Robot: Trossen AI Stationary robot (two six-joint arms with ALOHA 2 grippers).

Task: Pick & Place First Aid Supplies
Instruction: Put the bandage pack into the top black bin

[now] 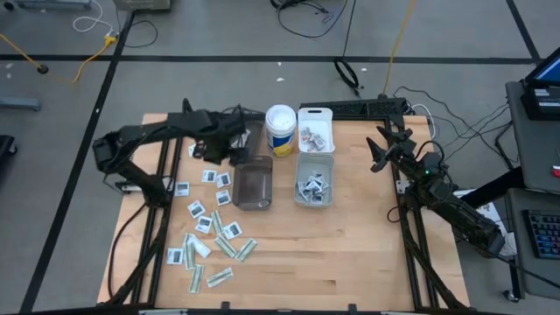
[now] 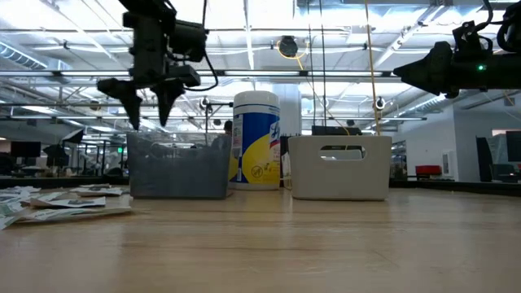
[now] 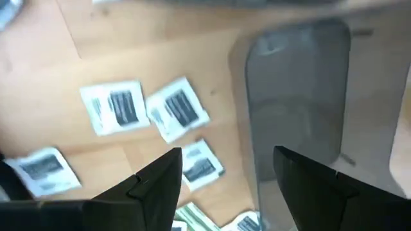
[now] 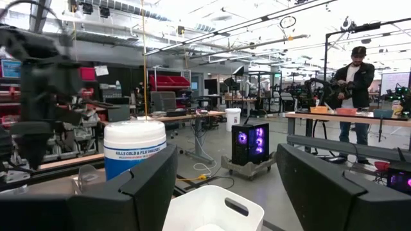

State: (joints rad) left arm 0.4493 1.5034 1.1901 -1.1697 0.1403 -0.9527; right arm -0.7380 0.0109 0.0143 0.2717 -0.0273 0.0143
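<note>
While the left gripper (image 1: 234,140) hung above the table near the far end of the smoky bin (image 1: 253,184), its fingers (image 3: 160,183) stood spread with nothing between them. The packets (image 1: 210,232) lay loose on the wood to the left of that bin, below and beside the fingers, none touching them. More packets sat in the two white bins (image 1: 314,179) right of the smoky one.

The right gripper (image 1: 381,149) waited in the air past the white bins, fingers (image 4: 144,186) spread and empty.

The left wrist view gave a closer look: white squares with dark print (image 3: 114,106) lying just outside the smoky bin's wall (image 3: 292,96), and nothing visible inside the part of the bin in view. The high view gave the whole scatter, green-white strips (image 1: 234,249) nearest the table's front. The low view showed only a flat heap of packets (image 2: 57,203) at its left edge, with the left gripper (image 2: 151,102) clear above the smoky bin (image 2: 179,167).

A wipes tub (image 1: 280,129) stood between the smoky bin and the white bins. The print on the packets could not be read, the bins' contents were hidden in the low view, and a person (image 4: 352,96) stood far off in the room.
</note>
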